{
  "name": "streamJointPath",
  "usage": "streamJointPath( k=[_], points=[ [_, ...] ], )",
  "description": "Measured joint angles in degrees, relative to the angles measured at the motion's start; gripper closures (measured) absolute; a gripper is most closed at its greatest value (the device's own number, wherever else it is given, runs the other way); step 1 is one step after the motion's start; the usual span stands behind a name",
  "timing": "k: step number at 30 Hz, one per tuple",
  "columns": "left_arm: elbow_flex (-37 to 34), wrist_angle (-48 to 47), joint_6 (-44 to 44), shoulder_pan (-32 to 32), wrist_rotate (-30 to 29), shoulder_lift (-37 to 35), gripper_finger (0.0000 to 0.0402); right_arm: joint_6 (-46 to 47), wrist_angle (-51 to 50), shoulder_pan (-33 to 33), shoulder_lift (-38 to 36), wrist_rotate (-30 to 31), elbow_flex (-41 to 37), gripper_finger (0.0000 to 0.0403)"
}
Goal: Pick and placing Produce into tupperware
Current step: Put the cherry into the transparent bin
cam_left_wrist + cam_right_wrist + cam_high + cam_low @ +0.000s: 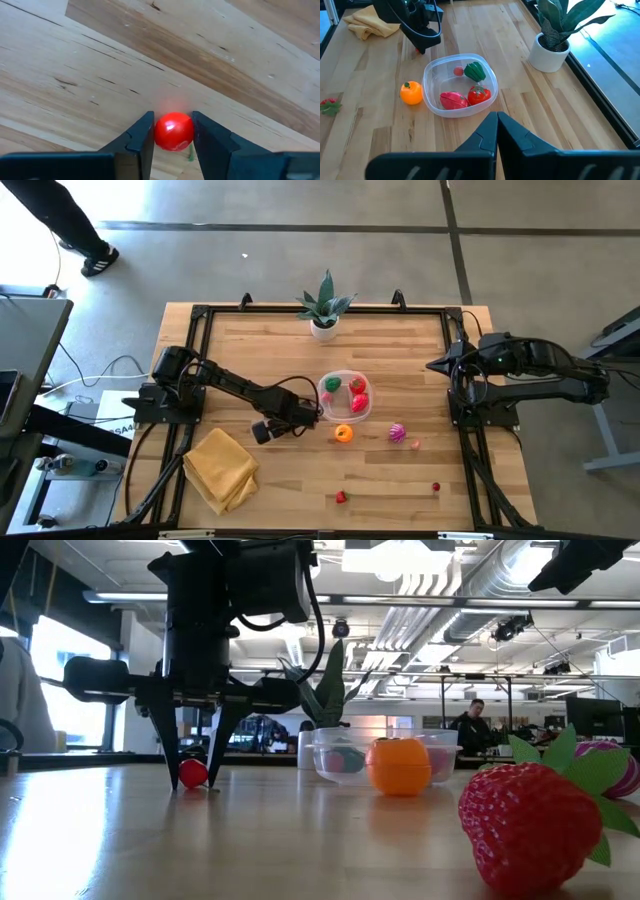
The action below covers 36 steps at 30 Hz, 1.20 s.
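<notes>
From above, I saw the left end effector (pixel 268 428) down on the counter (pixel 300 480) just beside the tub (pixel 345 395); the right arm waited at the counter's right edge. Low down, its fingers (pixel 221 745) straddled a red ball (pixel 193 773) resting on the wood. My left wrist camera showed both fingers nearly closed, touching the ball's sides. The right end effector (pixel 497 120) was fully closed, empty.
</notes>
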Motion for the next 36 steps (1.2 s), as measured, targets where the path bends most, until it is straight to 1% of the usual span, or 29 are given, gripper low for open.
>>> streamJointPath(
  k=[14,19,22,24,27,29,32,34,36],
  points=[
    [0.2,-0.1,0.0,0.0,-0.1,0.0,0.0291,0.0,0.0,0.0,0.0,0.0,0.0,0.0403],
    [2.1,-0.7,2.0,0.1,-3.8,-1.7,0.0291,0.0,0.0,0.0,0.0,0.0,0.0,0.0403],
    [5.2,-2.6,3.9,0.1,-6.7,-3.7,0.0291,0.0,0.0,0.0,0.0,0.0,0.0,0.0403],
    [7.9,-5.6,5.4,0.5,-8.0,-4.5,0.0291,0.0,0.0,0.0,0.0,0.0,0.0,0.0403],
    [14.2,-10.0,9.0,1.9,-8.5,-4.9,0.0291,0.0,0.0,0.0,0.0,0.0,0.0,0.0403],
    [18.3,-12.0,13.0,3.3,-8.6,-4.9,0.0291,0.0,0.0,0.0,0.0,0.0,0.0,0.0403],
    [23.7,-12.0,20.7,5.7,-8.6,-3.8,0.0291,0.0,0.0,0.0,0.0,0.0,0.0,0.0403],
    [26.6,-12.2,25.5,7.2,-8.3,-2.3,0.0291,0.0,0.0,0.0,0.0,0.0,0.0,0.0403],
    [28.9,-12.4,28.8,8.8,-6.7,-0.2,0.0291,0.0,0.0,0.0,0.0,0.0,0.0,0.0403]
  ],
)
